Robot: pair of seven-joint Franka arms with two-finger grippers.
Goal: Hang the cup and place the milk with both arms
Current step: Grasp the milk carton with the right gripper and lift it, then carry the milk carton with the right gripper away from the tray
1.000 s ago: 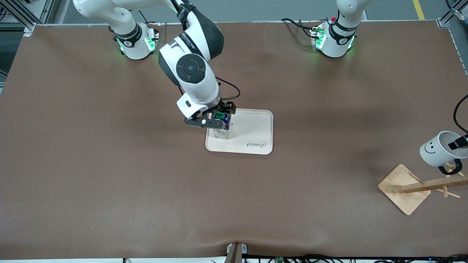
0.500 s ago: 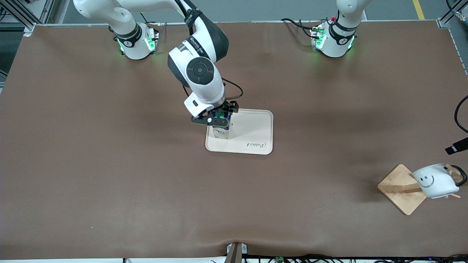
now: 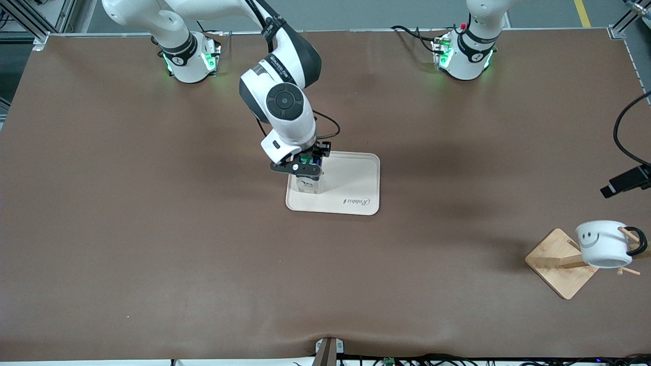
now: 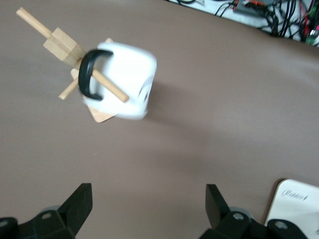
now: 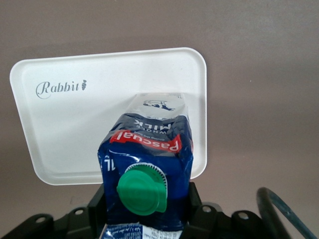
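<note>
The white cup with the smiley face hangs by its black handle on a peg of the wooden rack at the left arm's end of the table. In the left wrist view the cup hangs on the peg. My left gripper is open and empty, above the table and apart from the cup; it shows at the front view's edge. My right gripper is shut on the upright blue milk carton below its green cap, over the white tray.
The tray lies mid-table with "Rabbit" printed on it; the carton is at the tray's edge toward the right arm's end. A black cable hangs by the left gripper. Brown tabletop surrounds the rack and tray.
My left gripper let go of the cup, which dropped onto the rack peg and swung, and the gripper drew up and away. My right gripper came down and closed on the milk carton on the tray.
</note>
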